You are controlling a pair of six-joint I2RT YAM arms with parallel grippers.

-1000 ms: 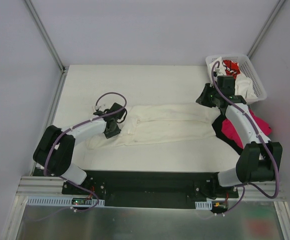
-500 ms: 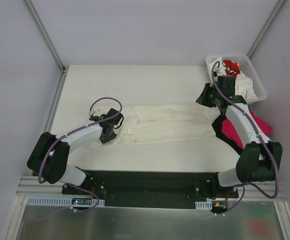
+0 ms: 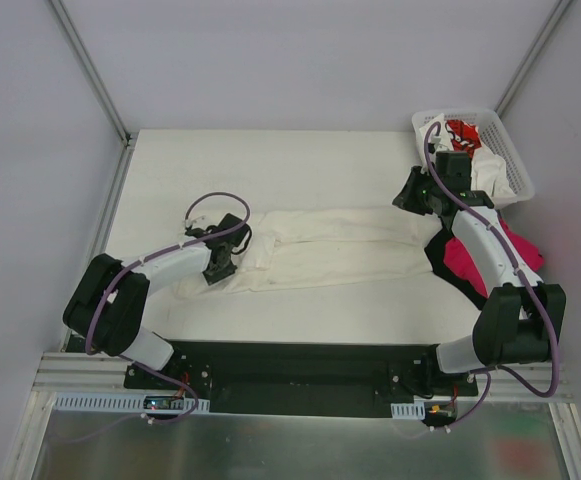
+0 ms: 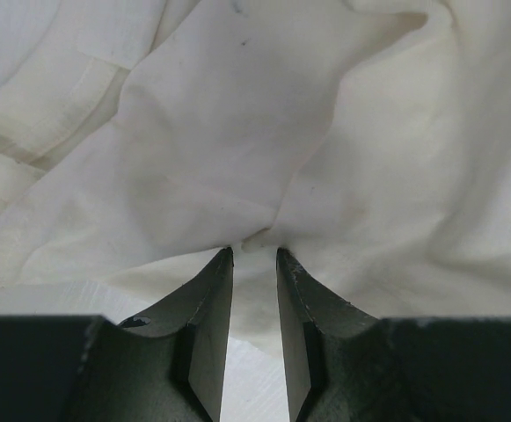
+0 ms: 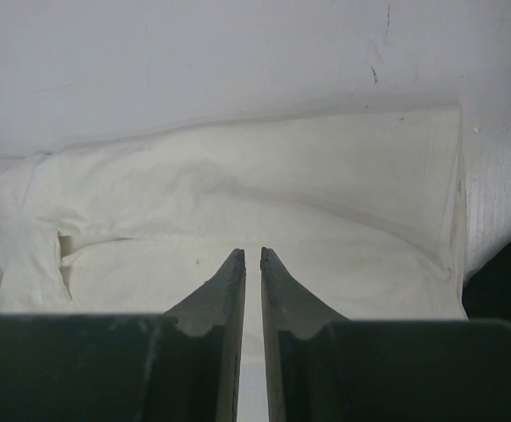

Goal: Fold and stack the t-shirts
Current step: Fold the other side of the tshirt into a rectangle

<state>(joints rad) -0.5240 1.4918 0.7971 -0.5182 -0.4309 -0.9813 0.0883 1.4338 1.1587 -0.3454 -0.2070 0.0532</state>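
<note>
A long cream t-shirt point(image 3: 340, 250) lies spread across the middle of the white table. At its left end, my left gripper point(image 3: 220, 265) is down on the cloth. In the left wrist view the gripper point(image 4: 254, 252) is part open over a small fold of the t-shirt point(image 4: 237, 132), and wrinkles run out from the tips. My right gripper point(image 3: 413, 195) is at the shirt's right end. Seen from the right wrist, it point(image 5: 252, 253) hangs above the flat shirt point(image 5: 264, 193) with only a slit between the jaws and nothing in them.
A magenta-pink t-shirt point(image 3: 465, 260) lies on a black one point(image 3: 437, 252) under my right arm. At the back right stands a white lattice basket point(image 3: 517, 160) holding a white shirt with red print point(image 3: 462, 132) and more white cloth.
My left arm swung its elbow out to the left and back, shifting the gripper slightly at the shirt's left end. The right arm has not moved.
</note>
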